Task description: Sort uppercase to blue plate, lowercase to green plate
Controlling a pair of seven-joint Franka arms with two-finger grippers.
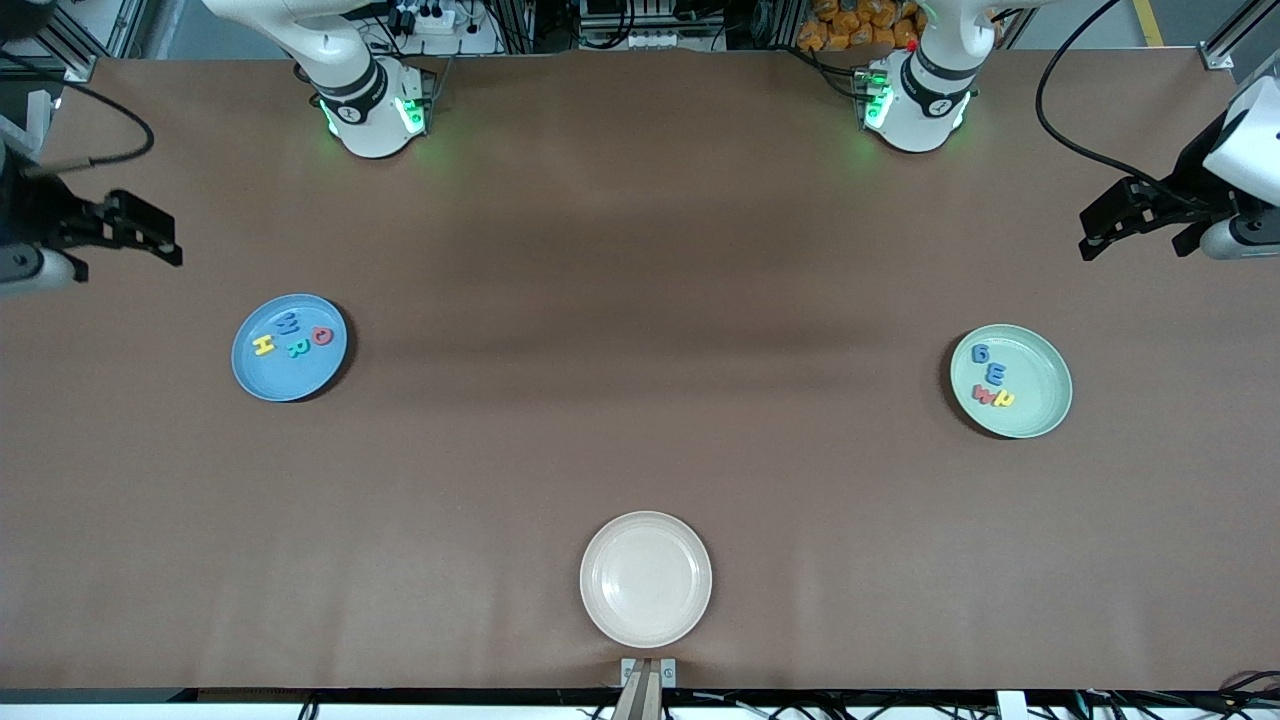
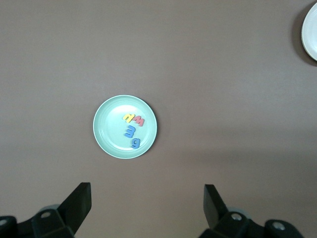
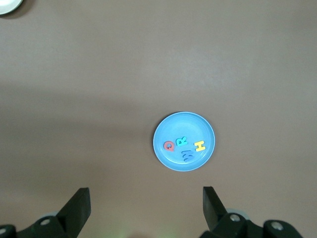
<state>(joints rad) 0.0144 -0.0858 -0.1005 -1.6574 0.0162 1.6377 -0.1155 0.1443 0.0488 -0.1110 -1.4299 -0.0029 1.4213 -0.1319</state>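
Note:
The blue plate lies toward the right arm's end of the table. It holds the uppercase letters: yellow H, blue W, green R and red Q. The green plate lies toward the left arm's end with the lowercase letters in it: blue g, a blue m/e shape, red w and a yellow one. My right gripper hangs open and empty high beside the blue plate. Just as high, my left gripper is open and empty beside the green plate.
A cream plate with nothing in it sits near the table's front edge, midway between the two arms' ends. Brown table surface stretches between the three plates. Both robot bases stand along the edge farthest from the front camera.

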